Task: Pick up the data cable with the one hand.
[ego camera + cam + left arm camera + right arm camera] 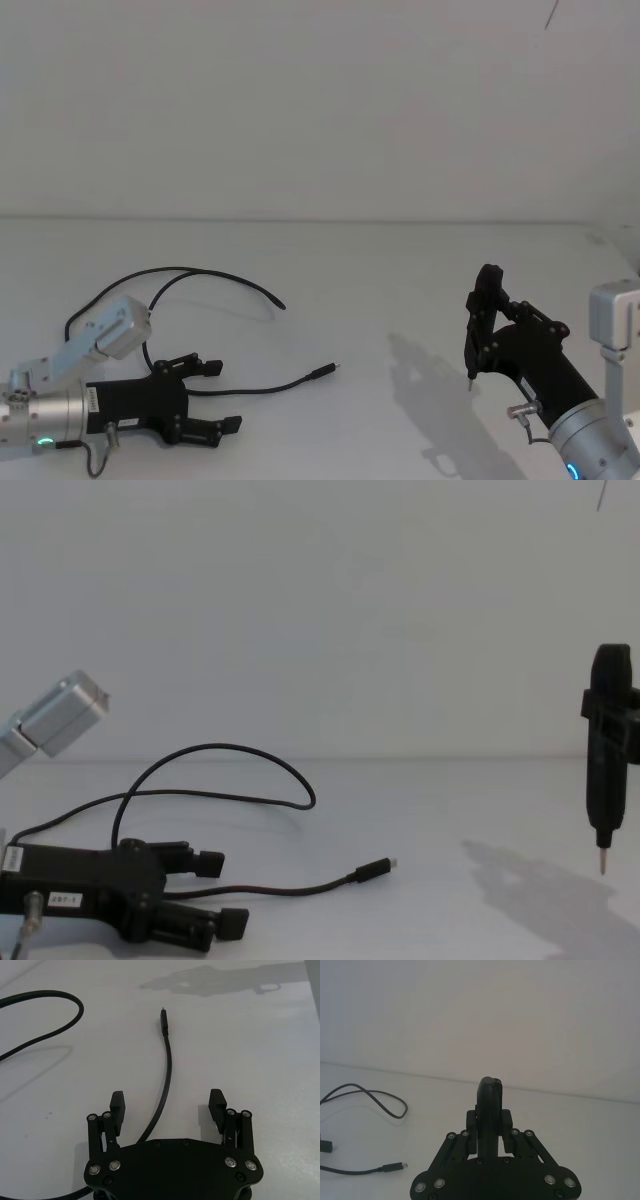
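The data cable (pixel 270 388) is a thin black cord lying on the white table (pixel 400 290), looping back toward the wall. Its small plug (pixel 325 372) has a silver tip and points right. My left gripper (pixel 221 395) sits low at the front left, open, with the cord running between its fingers and no grip on it. In the left wrist view the cable (pixel 169 1060) passes between the fingertips (pixel 117 1099) to the plug (pixel 163 1022). The chest view shows this gripper (pixel 222 891) over the cord (pixel 300 888). My right gripper (pixel 488 335) hangs at the right, shut on a black pen-like tool (pixel 606 750).
A short grey wire with a metal connector (pixel 28 905) hangs by the left wrist. A silver arm block (pixel 120 325) rises behind the left gripper over the cable's loop (pixel 200 272). A bare white wall stands behind the table.
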Controlling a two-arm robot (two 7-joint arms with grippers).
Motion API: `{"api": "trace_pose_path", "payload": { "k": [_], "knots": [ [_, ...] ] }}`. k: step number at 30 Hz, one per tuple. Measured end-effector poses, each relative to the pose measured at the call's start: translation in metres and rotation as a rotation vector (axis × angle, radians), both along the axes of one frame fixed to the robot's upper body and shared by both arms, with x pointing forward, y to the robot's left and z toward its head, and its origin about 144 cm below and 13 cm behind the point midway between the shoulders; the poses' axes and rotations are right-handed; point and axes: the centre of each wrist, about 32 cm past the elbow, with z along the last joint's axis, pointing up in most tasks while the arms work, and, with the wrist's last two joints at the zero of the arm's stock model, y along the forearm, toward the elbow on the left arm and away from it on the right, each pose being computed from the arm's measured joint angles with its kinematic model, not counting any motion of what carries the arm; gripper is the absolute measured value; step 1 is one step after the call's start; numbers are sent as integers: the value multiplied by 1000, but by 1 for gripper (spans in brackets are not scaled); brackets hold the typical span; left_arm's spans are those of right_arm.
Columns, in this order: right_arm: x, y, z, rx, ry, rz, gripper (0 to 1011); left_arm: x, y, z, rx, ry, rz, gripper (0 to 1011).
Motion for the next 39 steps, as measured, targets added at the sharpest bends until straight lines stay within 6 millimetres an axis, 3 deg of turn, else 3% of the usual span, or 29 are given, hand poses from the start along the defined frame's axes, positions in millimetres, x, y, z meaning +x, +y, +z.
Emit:
{"api": "trace_pose_path", "payload": {
  "k": [30,39],
  "knots": [
    [0,0,0,0,0,0,279,4,-11,-8,-54,-16,43,1003],
    [0,0,0,0,0,0,279,5,-12,-10,-63,-2,38,800]
  ]
}}
